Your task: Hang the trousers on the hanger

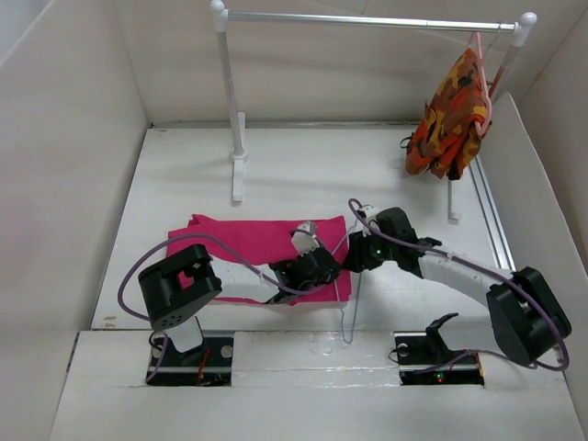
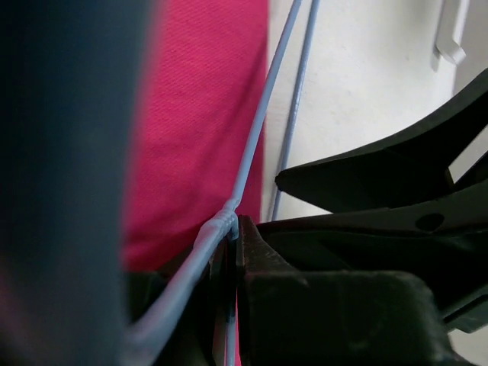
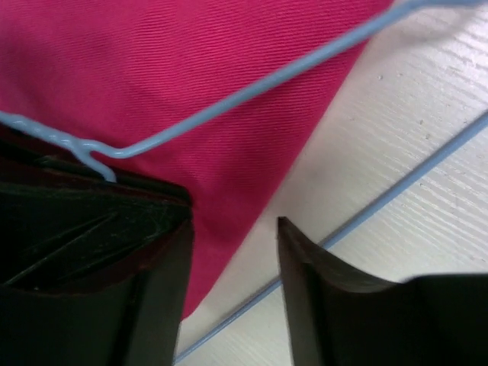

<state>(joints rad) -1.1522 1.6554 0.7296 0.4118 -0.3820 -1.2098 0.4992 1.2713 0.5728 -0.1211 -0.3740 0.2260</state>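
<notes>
The magenta trousers (image 1: pixel 248 241) lie folded flat on the white table, left of centre. The thin pale blue hanger (image 1: pixel 350 308) lies at their right end, partly over the cloth. My left gripper (image 1: pixel 327 265) is shut on the hanger's twisted neck, and the wire (image 2: pixel 263 114) runs out of its jaws (image 2: pixel 232 226) over the trousers (image 2: pixel 198 114). My right gripper (image 1: pixel 355 256) faces it from the right, open and empty. In its wrist view the gripper (image 3: pixel 233 223) hovers over the trousers' edge (image 3: pixel 191 69) and a hanger wire (image 3: pixel 267 80).
A white clothes rail (image 1: pixel 367 18) stands at the back, its left post's foot (image 1: pixel 237 175) near the trousers. An orange patterned garment (image 1: pixel 455 115) hangs on a salmon-pink hanger at the rail's right end. White walls enclose the table.
</notes>
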